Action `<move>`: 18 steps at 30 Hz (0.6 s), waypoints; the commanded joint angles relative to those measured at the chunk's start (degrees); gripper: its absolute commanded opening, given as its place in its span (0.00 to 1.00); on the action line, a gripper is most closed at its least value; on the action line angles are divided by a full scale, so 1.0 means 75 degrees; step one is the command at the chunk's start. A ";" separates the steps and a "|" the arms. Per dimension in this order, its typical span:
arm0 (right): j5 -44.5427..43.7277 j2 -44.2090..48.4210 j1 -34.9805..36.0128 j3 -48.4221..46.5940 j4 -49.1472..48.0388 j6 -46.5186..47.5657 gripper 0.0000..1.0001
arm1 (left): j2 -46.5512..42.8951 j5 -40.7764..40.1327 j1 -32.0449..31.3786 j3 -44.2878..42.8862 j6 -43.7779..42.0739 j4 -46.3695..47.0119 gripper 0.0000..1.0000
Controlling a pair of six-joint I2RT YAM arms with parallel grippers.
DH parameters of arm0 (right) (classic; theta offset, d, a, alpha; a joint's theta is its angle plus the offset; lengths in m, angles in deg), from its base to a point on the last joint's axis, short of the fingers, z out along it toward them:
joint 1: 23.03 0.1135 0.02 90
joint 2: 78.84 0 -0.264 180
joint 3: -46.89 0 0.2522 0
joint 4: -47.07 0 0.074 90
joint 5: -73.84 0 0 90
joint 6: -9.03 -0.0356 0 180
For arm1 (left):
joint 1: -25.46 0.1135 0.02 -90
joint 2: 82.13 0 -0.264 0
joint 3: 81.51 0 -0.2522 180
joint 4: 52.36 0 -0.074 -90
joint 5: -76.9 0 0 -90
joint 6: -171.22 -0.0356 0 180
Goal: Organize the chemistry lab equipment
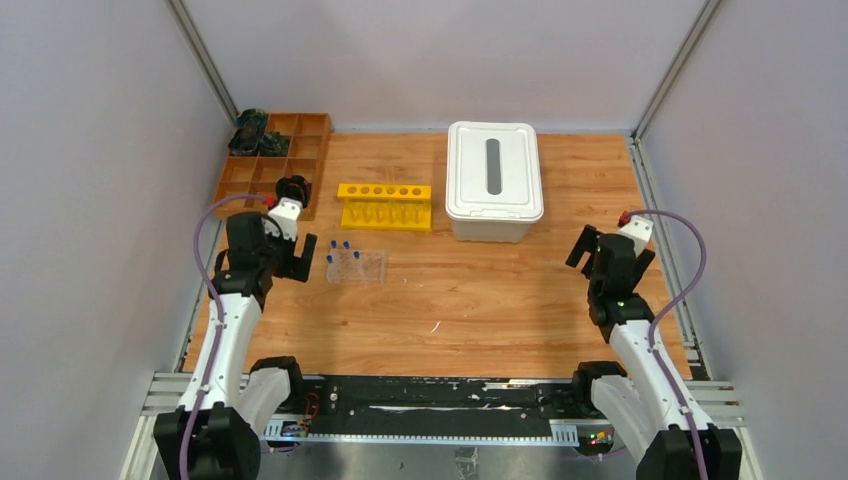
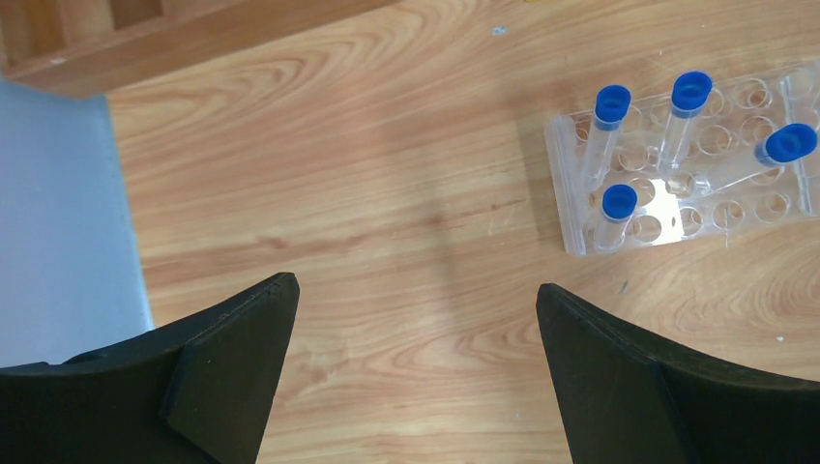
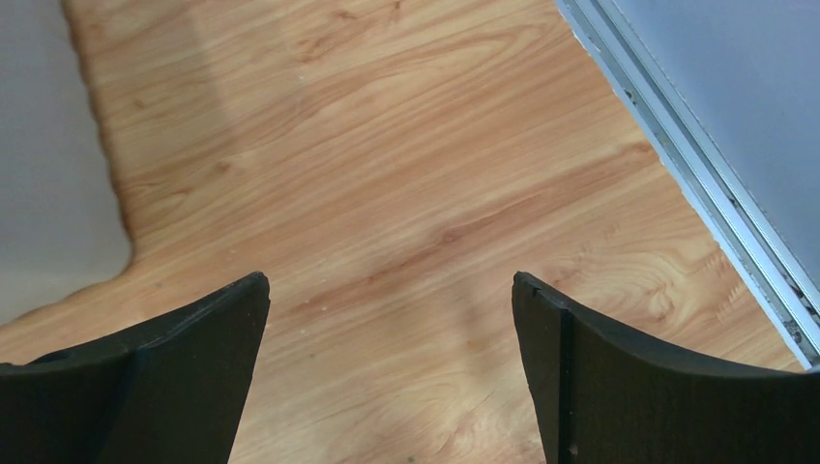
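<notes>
Wooden table (image 1: 480,300): clear tube rack (image 1: 357,267), yellow rack (image 1: 385,205), white bin (image 1: 494,180), compartment tray (image 1: 275,165), maybe white scrap (image 1: 436,326).

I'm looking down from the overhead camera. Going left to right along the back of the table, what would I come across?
wooden tray → yellow rack → white box

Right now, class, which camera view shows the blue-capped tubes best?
The left wrist view: four blue-capped tubes, large and sharp, in the clear rack. The top view shows only tiny blue dots; the right wrist view, none.
</notes>
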 commanded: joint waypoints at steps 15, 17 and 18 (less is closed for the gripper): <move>-0.1342 -0.1720 0.0061 0.2584 -0.6521 0.1451 0.99 | 0.1540 0.0037 0.0053 0.2988 0.2084 0.7791 1.00; -0.1382 -0.2029 0.0062 0.2654 -0.6956 0.1515 1.00 | 0.1600 0.0156 0.0057 0.3339 0.2233 0.8585 1.00; -0.1401 -0.2189 0.0062 0.2694 -0.7234 0.1548 1.00 | 0.1669 0.0211 0.0059 0.3503 0.2314 0.9011 1.00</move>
